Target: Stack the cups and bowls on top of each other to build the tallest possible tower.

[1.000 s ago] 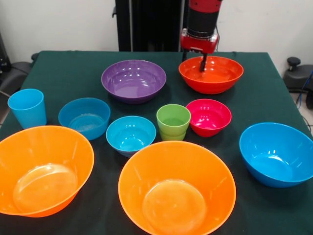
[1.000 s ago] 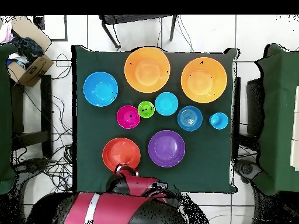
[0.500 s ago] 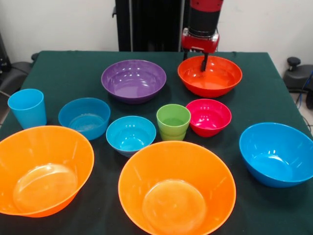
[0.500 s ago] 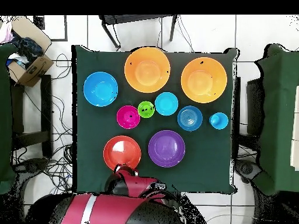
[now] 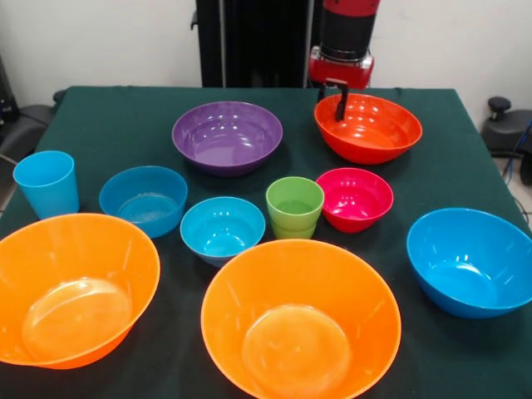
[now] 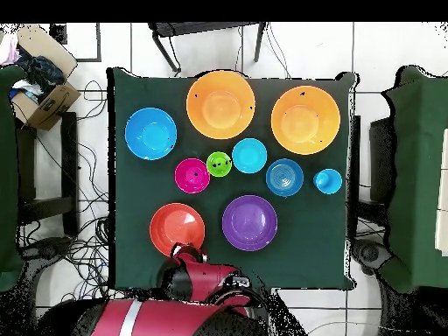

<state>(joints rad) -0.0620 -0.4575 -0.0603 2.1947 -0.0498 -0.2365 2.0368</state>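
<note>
Gripper (image 5: 340,101) at upper centre of front view, one dark finger over far rim of red-orange bowl (image 5: 370,129); second finger visible behind the rim, gripper partly open. Overhead view: arm covers gripper. Purple bowl (image 5: 227,135) just left of red-orange bowl. Mid frame: pink-red bowl (image 5: 355,198), lime green cup (image 5: 294,207), small blue bowls (image 5: 222,229) (image 5: 144,199). Light blue cup (image 5: 46,183) at left edge. Large blue bowl (image 5: 471,260) cut off at right edge. Two orange bowls (image 5: 301,320) (image 5: 73,288) at bottom, partly cut off. No tower; all pieces separate on table (image 5: 125,108)
</note>
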